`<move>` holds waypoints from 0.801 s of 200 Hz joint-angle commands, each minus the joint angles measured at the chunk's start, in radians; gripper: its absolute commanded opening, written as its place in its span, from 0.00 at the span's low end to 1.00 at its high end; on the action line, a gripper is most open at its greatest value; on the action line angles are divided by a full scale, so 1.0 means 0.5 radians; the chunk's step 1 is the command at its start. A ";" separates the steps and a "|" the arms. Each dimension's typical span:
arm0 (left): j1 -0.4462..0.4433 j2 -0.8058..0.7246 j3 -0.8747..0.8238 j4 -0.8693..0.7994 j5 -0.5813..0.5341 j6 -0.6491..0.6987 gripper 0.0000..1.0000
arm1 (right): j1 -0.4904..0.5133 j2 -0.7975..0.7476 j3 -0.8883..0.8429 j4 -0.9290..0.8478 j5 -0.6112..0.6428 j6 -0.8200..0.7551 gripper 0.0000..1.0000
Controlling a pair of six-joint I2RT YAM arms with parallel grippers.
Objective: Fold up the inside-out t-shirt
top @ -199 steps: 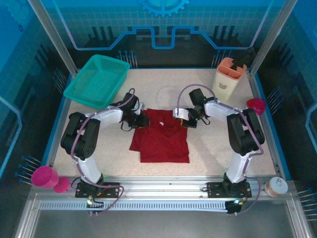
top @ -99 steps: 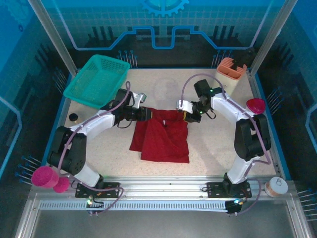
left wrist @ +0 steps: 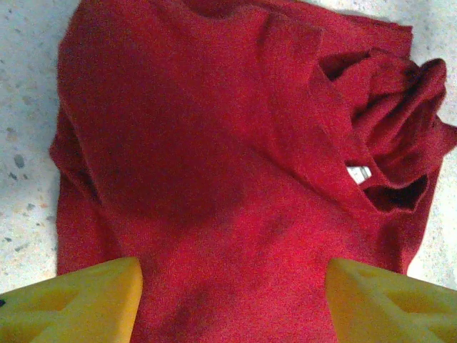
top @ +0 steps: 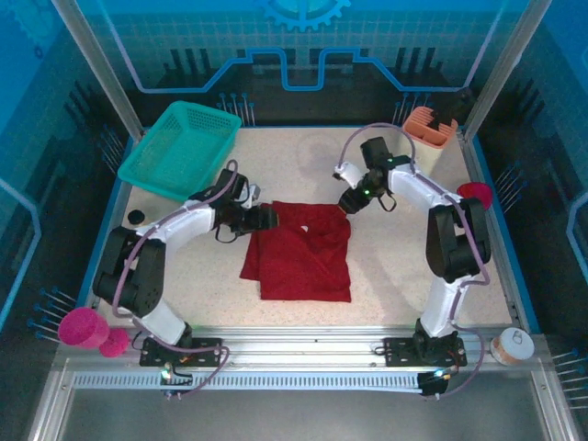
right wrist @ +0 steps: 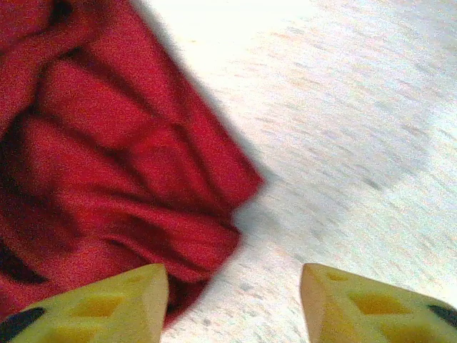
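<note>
No words or numbers can be read anywhere. The small white tag (left wrist: 359, 172) at the neck opening of the dark red cloth t-shirt (left wrist: 214, 143) is too small to show any print. Far behind this t-shirt, the blue back wall (top: 413, 46) bears a light blue gear-shaped emblem (top: 304, 11), without letters.

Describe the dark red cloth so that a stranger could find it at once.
Start at the speckled beige table. At its middle lies the dark red cloth t-shirt, roughly rectangular. It alone is soft and flat; the teal plastic basket in the far left corner is rigid.
</note>
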 commanded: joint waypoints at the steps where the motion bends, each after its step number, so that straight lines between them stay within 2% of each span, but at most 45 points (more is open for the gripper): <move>1: 0.021 0.126 0.134 -0.151 -0.122 -0.051 0.70 | -0.038 -0.243 -0.119 0.152 0.550 0.960 0.57; 4: 0.021 0.145 0.141 -0.138 -0.129 -0.043 0.71 | -0.039 -0.278 -0.153 0.155 0.574 1.056 0.59; 6: 0.021 0.159 0.144 -0.130 -0.133 -0.041 0.71 | -0.039 -0.300 -0.178 0.164 0.580 1.114 0.63; 8: 0.021 0.170 0.152 -0.125 -0.132 -0.039 0.71 | -0.040 -0.327 -0.209 0.183 0.583 1.169 0.73; 10: 0.023 0.180 0.158 -0.120 -0.131 -0.038 0.71 | -0.041 -0.355 -0.244 0.206 0.584 1.221 0.90; 11: 0.024 0.189 0.162 -0.119 -0.132 -0.038 0.71 | -0.042 -0.371 -0.264 0.224 0.584 1.246 0.95; 16: 0.026 0.234 0.187 -0.110 -0.120 -0.037 0.71 | -0.045 -0.448 -0.379 0.352 0.592 1.356 1.00; 37: 0.030 0.406 0.291 -0.055 0.019 -0.019 0.70 | -0.106 -0.777 -0.830 0.725 0.591 1.883 1.00; 42: 0.030 0.444 0.316 -0.044 0.048 -0.013 0.69 | -0.154 -0.843 -0.929 0.840 0.498 1.978 1.00; 47: 0.030 0.475 0.337 -0.035 0.066 -0.012 0.69 | -0.219 -0.907 -1.033 1.011 0.292 2.017 1.00; 54: 0.030 0.507 0.370 -0.042 0.065 -0.008 0.66 | -0.302 -0.965 -1.189 1.255 0.032 2.091 0.89; 60: 0.030 0.524 0.390 -0.045 0.061 0.004 0.63 | -0.337 -0.988 -1.259 1.327 -0.022 2.214 0.75; 64: 0.030 0.527 0.397 -0.044 0.062 0.011 0.60 | -0.338 -0.998 -1.261 1.299 -0.001 2.252 0.67; 69: 0.030 0.521 0.399 -0.034 0.077 0.024 0.54 | -0.310 -0.990 -1.224 1.232 0.014 2.205 0.64; 87: 0.027 0.427 0.364 0.009 0.178 0.049 0.31 | -0.143 -0.839 -0.880 0.666 0.093 1.875 0.64; 104: 0.002 0.249 0.278 0.049 0.219 0.092 0.19 | -0.032 -0.670 -0.684 0.379 0.083 1.749 0.68; 133: -0.022 -0.043 0.070 0.190 0.379 0.136 0.17 | 0.015 -0.448 -0.550 0.279 -0.055 1.711 0.67; 142: -0.028 -0.085 0.031 0.237 0.463 0.142 0.17 | 0.023 -0.380 -0.491 0.234 -0.122 1.730 0.67; 160: -0.050 -0.113 -0.011 0.349 0.646 0.141 0.14 | 0.061 -0.244 -0.365 0.108 -0.100 1.817 0.68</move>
